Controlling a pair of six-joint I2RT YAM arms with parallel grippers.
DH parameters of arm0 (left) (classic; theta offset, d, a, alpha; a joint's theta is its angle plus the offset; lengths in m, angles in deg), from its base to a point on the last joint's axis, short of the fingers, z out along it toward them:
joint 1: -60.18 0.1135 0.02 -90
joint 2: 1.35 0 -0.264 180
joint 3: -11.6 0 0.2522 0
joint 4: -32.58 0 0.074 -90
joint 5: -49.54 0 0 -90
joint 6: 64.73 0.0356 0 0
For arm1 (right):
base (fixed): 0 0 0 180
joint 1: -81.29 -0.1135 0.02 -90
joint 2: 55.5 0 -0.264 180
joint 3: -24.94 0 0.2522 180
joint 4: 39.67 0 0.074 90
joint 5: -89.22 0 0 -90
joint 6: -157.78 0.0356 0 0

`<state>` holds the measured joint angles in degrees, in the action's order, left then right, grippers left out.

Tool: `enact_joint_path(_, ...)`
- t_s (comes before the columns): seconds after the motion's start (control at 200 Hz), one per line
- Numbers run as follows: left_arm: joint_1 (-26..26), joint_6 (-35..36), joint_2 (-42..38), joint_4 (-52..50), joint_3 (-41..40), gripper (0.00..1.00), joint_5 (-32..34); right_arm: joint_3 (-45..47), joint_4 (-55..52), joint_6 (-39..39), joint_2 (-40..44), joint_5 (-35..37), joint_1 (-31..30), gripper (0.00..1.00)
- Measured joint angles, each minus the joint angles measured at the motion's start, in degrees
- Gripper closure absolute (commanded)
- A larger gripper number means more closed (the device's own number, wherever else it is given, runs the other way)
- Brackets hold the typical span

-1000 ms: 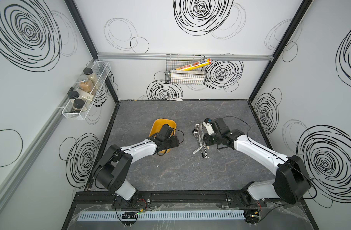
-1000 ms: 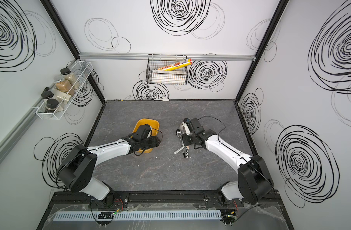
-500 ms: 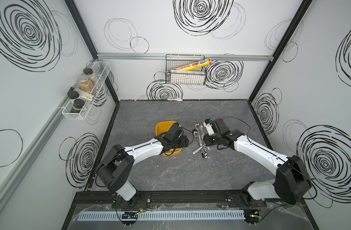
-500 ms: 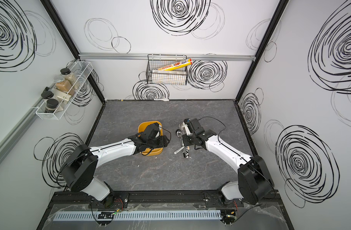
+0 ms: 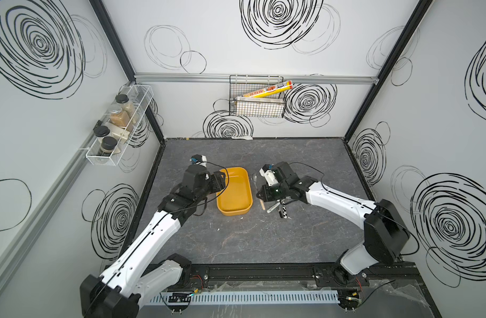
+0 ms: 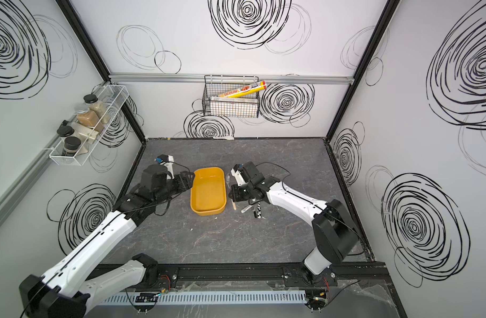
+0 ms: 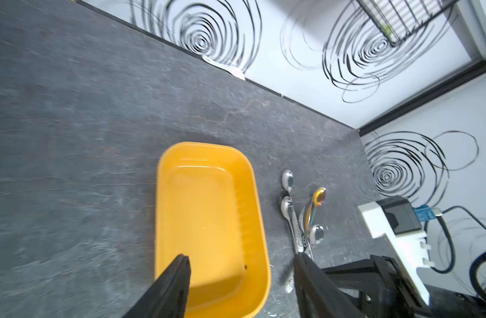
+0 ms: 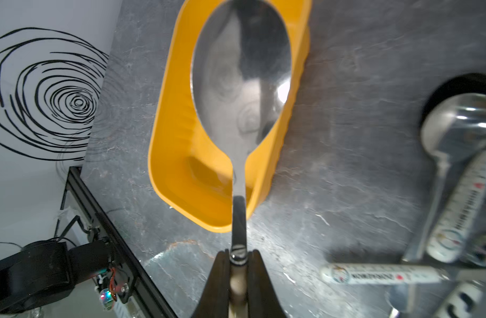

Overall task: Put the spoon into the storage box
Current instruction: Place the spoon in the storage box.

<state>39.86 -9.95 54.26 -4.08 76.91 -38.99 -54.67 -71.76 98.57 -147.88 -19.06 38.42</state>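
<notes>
The right hand (image 8: 237, 264) was clamped on the handle of the spoon (image 8: 241, 68), its mirror-bright bowl jutting ahead over the storage box (image 8: 167, 165) rim, the left hand (image 7: 241, 258) empty, jaws apart, but that thin pinch could let it swivel and drop onto the table (image 8: 346, 137)!

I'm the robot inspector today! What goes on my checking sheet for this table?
Surface: grey marbled tabletop, tiny pale specks.
Job's things: spoon held beside the storage box, not inside; box empty.
Clutter: pile of other spoons beside the box; small white item at the back wall.
Grippers: right gripper shut on the spoon's handle; left gripper open, empty, by the box.
Cables: black cable loops at the right wrist.
Surroundings: white wire rack with jars on a side wall; black wire basket with long boxes on the back wall.
</notes>
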Motion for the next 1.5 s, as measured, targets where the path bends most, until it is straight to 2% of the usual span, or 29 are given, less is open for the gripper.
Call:
enact_joint_path(0.125,2.4,2.3,-4.9,-4.6,-1.4,0.34,1.4,-7.1,1.2,3.7,-6.8,0.3,-2.4,1.00)
enact_joint_path(0.305,2.6,3.8,-9.6,-7.3,-6.1,0.33,3.1,-18.1,1.5,8.7,-17.8,0.9,-3.8,1.00)
enact_joint_path(0.551,2.6,4.4,-10.1,-7.4,-7.6,0.32,4.8,-33.4,-1.2,12.4,-32.1,4.0,-5.2,1.00)
enact_joint_path(0.766,2.9,4.4,-10.0,-7.4,-8.1,0.32,6.0,-39.6,-3.1,14.6,-39.6,5.5,-6.4,1.00)
enact_joint_path(1.036,2.9,4.4,-10.0,-7.3,-8.3,0.32,6.1,-44.9,-5.6,15.1,-45.7,5.7,-7.5,1.00)
enact_joint_path(1.277,3.5,4.4,-9.4,-7.1,-8.7,0.32,5.6,-46.0,-6.6,14.9,-46.1,6.0,-7.6,1.00)
enact_joint_path(1.497,3.7,4.6,-8.9,-7.0,-8.7,0.32,4.5,-48.1,-8.3,13.8,-47.1,6.1,-7.6,0.83)
